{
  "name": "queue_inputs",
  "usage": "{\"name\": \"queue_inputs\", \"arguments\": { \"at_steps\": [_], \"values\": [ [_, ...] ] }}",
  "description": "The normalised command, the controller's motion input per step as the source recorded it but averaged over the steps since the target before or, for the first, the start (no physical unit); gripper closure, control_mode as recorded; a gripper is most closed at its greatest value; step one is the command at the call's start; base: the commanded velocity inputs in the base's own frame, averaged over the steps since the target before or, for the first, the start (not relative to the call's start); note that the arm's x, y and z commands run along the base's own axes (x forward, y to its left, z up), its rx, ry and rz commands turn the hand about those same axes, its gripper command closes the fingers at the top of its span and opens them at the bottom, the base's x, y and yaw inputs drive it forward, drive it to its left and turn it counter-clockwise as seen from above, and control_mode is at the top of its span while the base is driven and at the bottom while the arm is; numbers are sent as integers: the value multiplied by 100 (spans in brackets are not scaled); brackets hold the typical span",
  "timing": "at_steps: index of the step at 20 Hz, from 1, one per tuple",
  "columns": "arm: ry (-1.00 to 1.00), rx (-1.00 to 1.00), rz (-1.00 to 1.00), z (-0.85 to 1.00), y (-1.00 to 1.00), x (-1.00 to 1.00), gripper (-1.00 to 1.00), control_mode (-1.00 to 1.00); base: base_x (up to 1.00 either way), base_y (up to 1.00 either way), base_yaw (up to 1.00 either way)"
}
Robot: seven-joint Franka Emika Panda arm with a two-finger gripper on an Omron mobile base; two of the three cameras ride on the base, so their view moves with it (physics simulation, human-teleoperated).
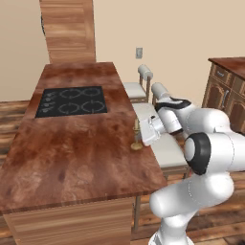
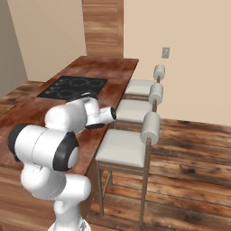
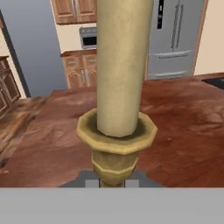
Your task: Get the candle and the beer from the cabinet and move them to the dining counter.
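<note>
Candle (image 3: 124,83) stands upright dead centre of hand view, my tool (image 1: 143,133) clenched on its holder, base at worktop (image 1: 72,143) edge.

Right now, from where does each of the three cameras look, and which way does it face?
Left base view: behind the arm's left, facing forward over the reddish-brown wood dining counter; white arm at lower right.
Right base view: behind the arm's right, facing the same counter and white-cushioned stools; arm at lower left.
Hand view: on the hand, facing the cream candle in its brass holder, gripper shut on it.
Shared: the counter and black cooktop.
</note>
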Motion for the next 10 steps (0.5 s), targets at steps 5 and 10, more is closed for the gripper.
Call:
{"name": "queue_inputs", "arguments": {
  "at_steps": [5,10],
  "values": [
    [-1,0,4,-36,0,23,100,-100,0,0,0],
    [0,0,4,-33,0,27,100,-100,0,0,0]
  ]
}}
